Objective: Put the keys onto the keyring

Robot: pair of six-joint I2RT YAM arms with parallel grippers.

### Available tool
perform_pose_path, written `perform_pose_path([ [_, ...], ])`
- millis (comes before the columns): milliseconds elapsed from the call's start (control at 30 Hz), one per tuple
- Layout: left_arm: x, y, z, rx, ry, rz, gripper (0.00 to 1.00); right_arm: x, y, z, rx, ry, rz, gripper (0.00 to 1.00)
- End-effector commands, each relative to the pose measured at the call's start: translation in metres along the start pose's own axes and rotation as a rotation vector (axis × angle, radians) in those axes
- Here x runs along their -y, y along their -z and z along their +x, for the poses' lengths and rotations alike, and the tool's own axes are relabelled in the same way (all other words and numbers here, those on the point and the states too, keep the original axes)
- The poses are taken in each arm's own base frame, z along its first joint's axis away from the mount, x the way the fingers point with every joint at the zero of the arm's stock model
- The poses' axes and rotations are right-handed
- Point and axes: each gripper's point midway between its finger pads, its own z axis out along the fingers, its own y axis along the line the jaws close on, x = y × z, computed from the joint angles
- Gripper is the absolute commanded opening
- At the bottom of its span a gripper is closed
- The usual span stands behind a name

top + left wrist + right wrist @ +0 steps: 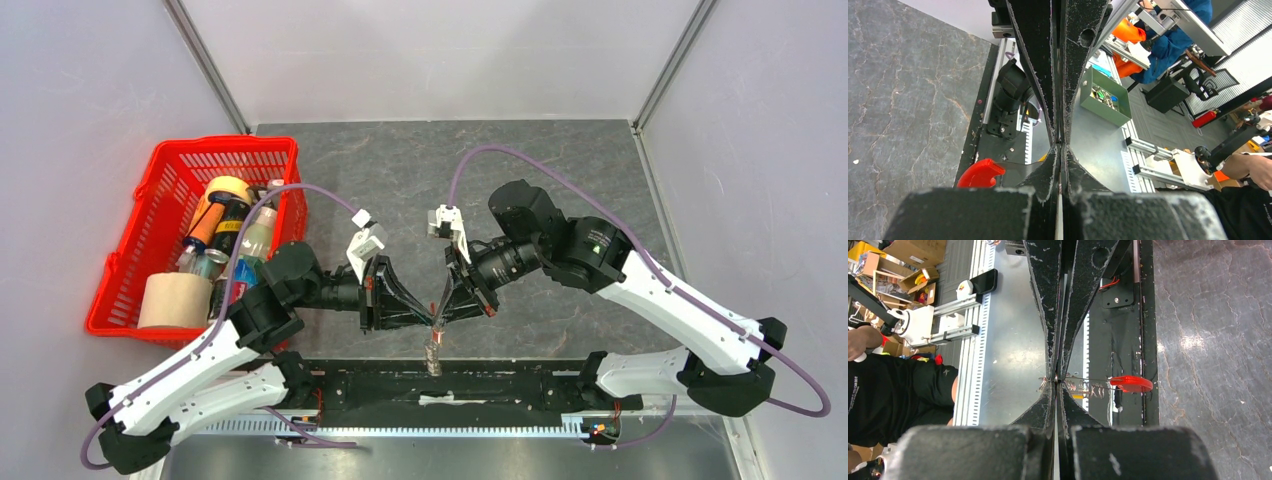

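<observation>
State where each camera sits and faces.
Top external: overhead behind the robot, facing down; grey marbled table, left arm, right arm show.
Left wrist: on the left arm, facing along the shut left tool toward the right tool.
Right wrist: on the right arm, facing back; its tool pinches the red keyring of silvery keys.
Wrist views share the tools' meeting tips.

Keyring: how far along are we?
Done: silvery keys already hang on the keyring. In hand: right gripper and left gripper, both shut, meet tip to tip at its wire. Left: cannot tell whether another key is being threaded between the tips.
</observation>
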Motion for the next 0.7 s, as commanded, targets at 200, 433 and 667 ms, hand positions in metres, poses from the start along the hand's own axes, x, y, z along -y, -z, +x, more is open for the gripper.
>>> perform_pose_path([
  [200, 0.016, 0.003, -0.037, 0.167, -0.106, 0.038, 0.02, -0.022, 0.014, -0.028, 0.108, 0.106, -0.011, 0.37],
  [433, 0.026, 0.011, -0.055, 0.288, -0.148, 0.054, 0.02, -0.034, 0.03, -0.043, 0.211, 0.115, 0.018, 0.51],
  [667, 0.036, 0.023, -0.073, 0.407, -0.185, 0.062, 0.02, -0.043, 0.046, -0.066, 0.345, 0.135, 0.054, 0.53],
])
